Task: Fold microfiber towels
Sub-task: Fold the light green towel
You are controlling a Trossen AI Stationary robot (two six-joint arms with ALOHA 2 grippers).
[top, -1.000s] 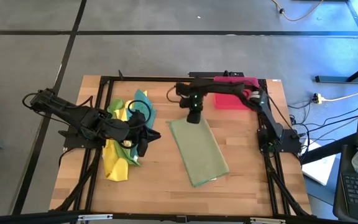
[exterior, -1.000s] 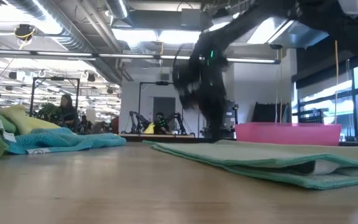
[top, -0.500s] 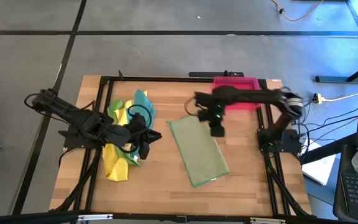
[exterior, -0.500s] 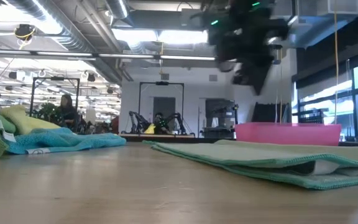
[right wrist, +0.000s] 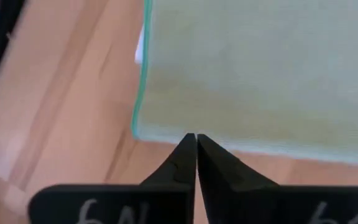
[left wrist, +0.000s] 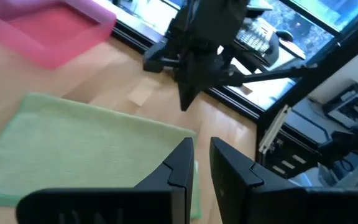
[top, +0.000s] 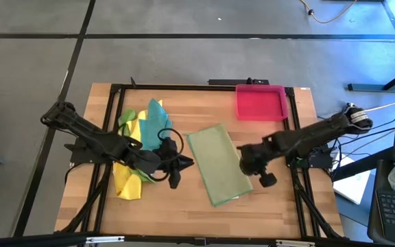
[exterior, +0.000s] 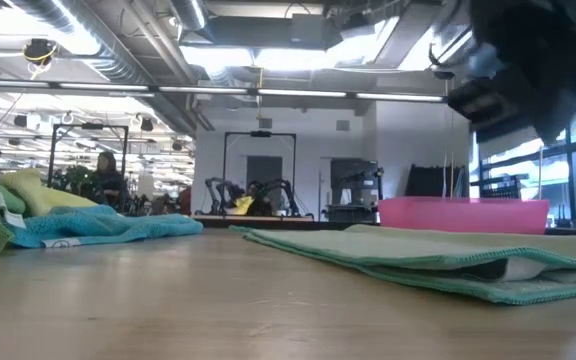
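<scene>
overhead down, low level, wrists close over folded towel (top: pixel 217 163)
</scene>
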